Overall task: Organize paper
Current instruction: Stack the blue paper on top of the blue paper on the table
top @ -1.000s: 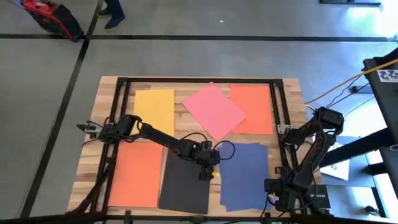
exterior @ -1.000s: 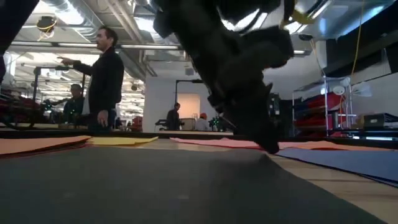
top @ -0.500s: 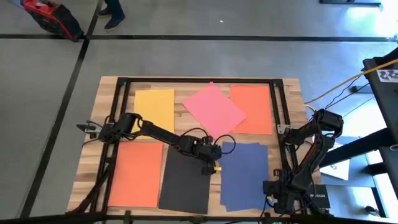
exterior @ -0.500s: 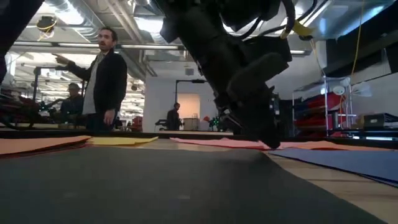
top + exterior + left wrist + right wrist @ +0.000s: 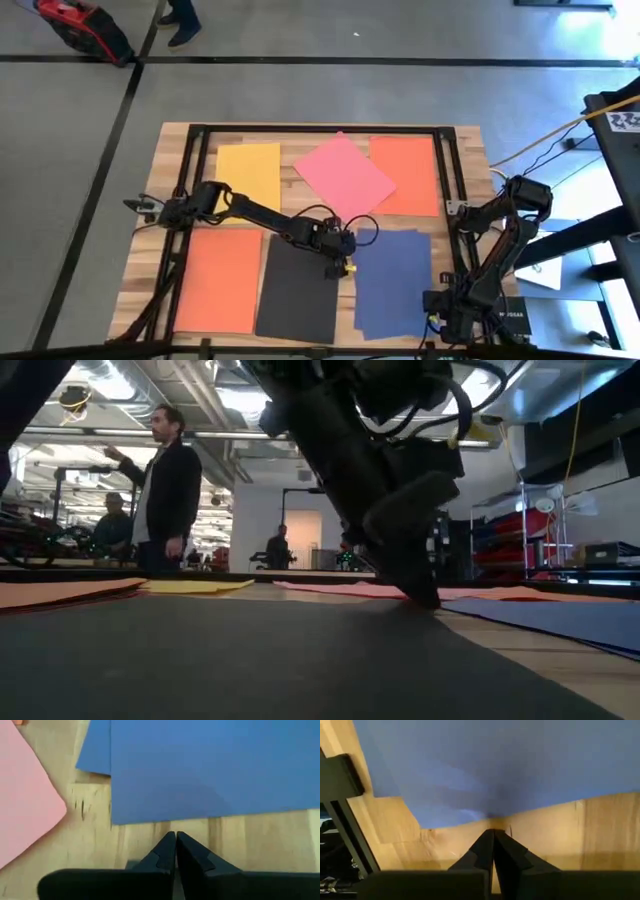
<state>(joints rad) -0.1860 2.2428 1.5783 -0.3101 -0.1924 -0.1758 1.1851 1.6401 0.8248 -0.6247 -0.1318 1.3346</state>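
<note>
Paper sheets cover the table (image 5: 300,185), with the left gripper (image 5: 347,268), fingers pressed together and seemingly empty, low between the black sheet (image 5: 298,290) and blue sheets (image 5: 392,285), centre frame.

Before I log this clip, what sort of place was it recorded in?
Most likely an open robotics lab or workshop. The low view shows exposed ceiling ducts, equipment racks and people standing behind the table. From above, the wooden table sits on a bare grey floor marked with dark lines.

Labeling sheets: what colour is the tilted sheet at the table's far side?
Pink, clearest in the high view.
</note>
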